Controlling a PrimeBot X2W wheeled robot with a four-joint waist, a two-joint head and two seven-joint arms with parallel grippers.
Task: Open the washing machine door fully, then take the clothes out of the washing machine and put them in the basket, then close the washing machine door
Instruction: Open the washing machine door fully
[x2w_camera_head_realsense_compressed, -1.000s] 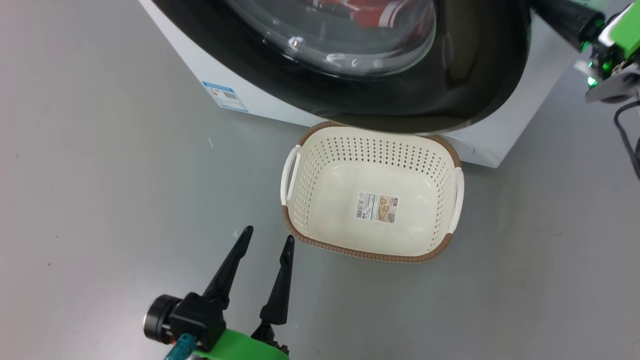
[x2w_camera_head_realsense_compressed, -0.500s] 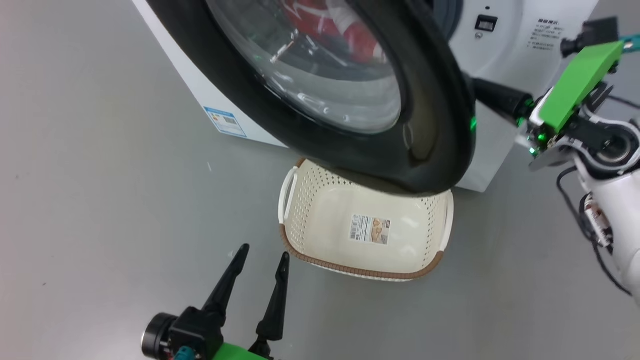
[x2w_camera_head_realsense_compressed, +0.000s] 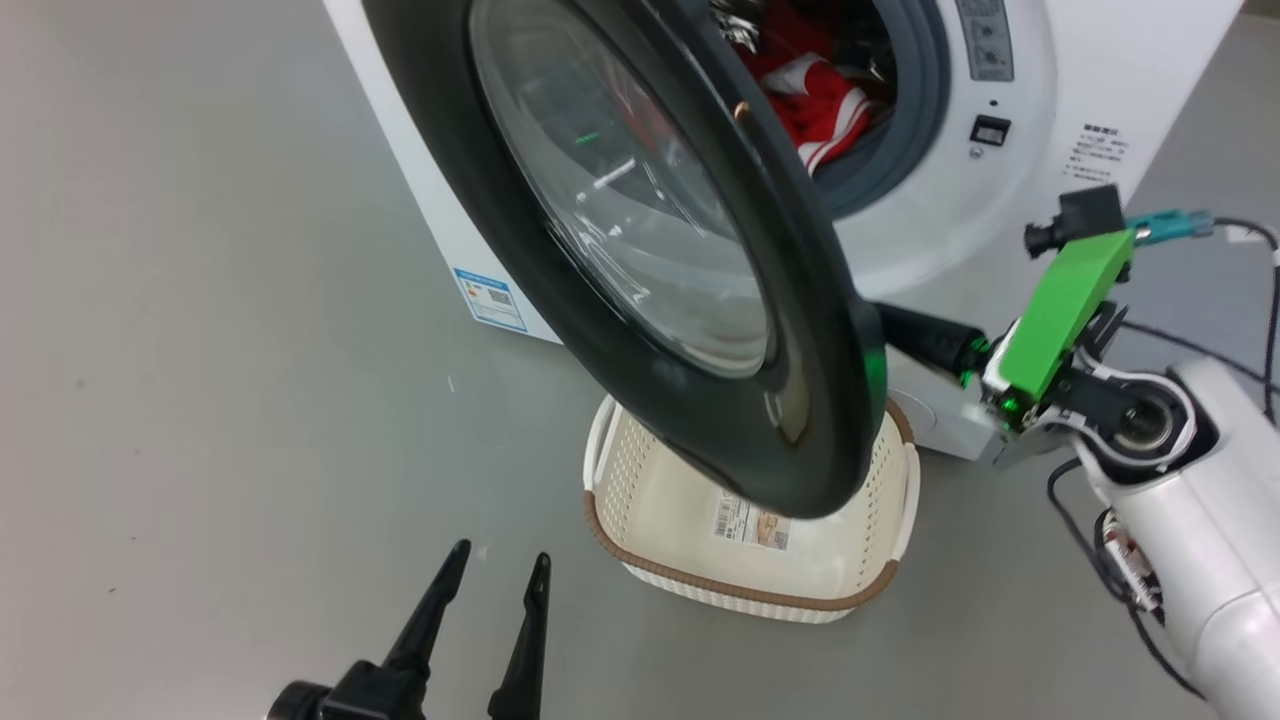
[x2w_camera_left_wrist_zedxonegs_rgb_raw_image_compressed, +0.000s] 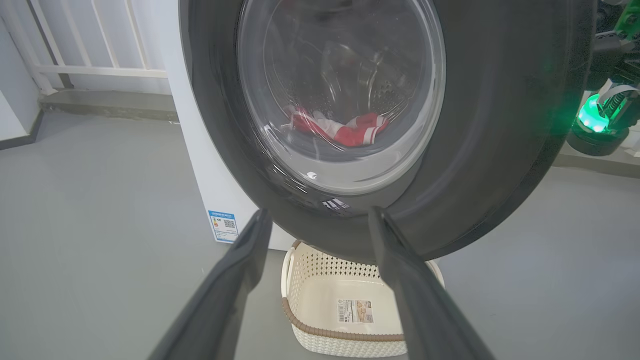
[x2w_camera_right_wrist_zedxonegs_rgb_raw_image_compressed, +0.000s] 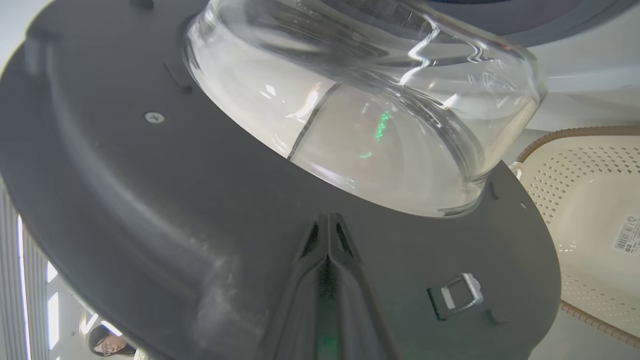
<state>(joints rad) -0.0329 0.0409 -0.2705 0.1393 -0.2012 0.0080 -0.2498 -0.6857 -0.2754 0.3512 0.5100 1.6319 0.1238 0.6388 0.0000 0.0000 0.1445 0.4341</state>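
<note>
Grey floor (x2w_camera_head_realsense_compressed: 200, 300) is stretching around the washer (x2w_camera_head_realsense_compressed: 1010, 250), with a white railing (x2w_camera_left_wrist_zedxonegs_rgb_raw_image_compressed: 100, 71) running behind. Its door (x2w_camera_head_realsense_compressed: 470, 200) is hanging partly open above the basket (x2w_camera_head_realsense_compressed: 740, 592); red clothes (x2w_camera_head_realsense_compressed: 815, 110) are lying in the drum. The right gripper (x2w_camera_right_wrist_zedxonegs_rgb_raw_image_compressed: 327, 220), clenched and empty, is meeting the door's inner face; the left gripper (x2w_camera_head_realsense_compressed: 502, 552) is hovering spread near the basket, holding nothing.

The washing machine (x2w_camera_head_realsense_compressed: 1100, 70) stands on the floor (x2w_camera_head_realsense_compressed: 200, 400) at twelve o'clock, clothes (x2w_camera_head_realsense_compressed: 820, 105) in its drum. Its door (x2w_camera_head_realsense_compressed: 560, 290) stands ajar, overhanging the basket (x2w_camera_head_realsense_compressed: 740, 590) before the machine. The left claw (x2w_camera_head_realsense_compressed: 502, 551) lies at seven o'clock and the right claw (x2w_camera_right_wrist_zedxonegs_rgb_raw_image_compressed: 327, 220) behind the door at three o'clock.
</note>
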